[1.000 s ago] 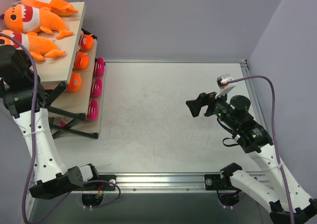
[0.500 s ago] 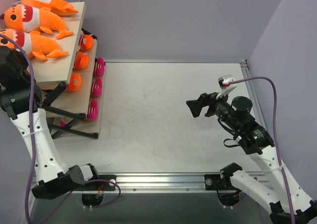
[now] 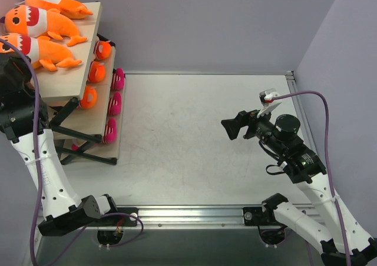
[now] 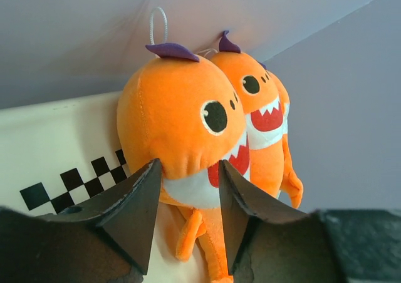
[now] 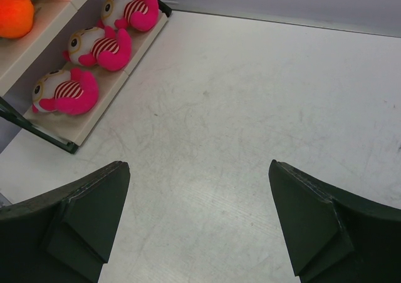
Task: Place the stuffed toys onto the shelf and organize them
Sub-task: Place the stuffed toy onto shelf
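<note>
**Top external view.** The shelf [image 3: 65, 83] stands at the left edge of the desk [image 3: 194, 136] and carries every toy in sight. There are three orange sharks [image 3: 41, 23] side by side on the top board, three orange dolls [image 3: 96, 72] on the middle board and three pink-striped dolls [image 3: 115, 103] on the lowest. A pink scrap under the middle board is too small to name. The left arm [image 3: 44, 166] reaches up to the near end of the shark row. The right arm [image 3: 294, 154] hangs over the desk, well apart from the shelf.

**Left wrist view.** The left gripper [image 4: 188, 167] stands partly parted, its fingers flanking the white belly of the nearest shark [image 4: 182, 126]; whether the pads touch the plush cannot be told. Two further sharks line up behind it, and a checkerboard strip [image 4: 75, 183] marks the board beside them. Step in hand, by judgement: letting go of this shark, likely the closing placement of the task. The next move calls for a straight retreat with the jaws wider, so that no finger drags the shark out of its row.

**Right wrist view.** The right gripper [image 5: 198, 164] is spread wide and holds nothing, above bare desk. The three pink-striped dolls lie in a row on the lowest board, and parts of two orange dolls show at the upper left corner
</note>
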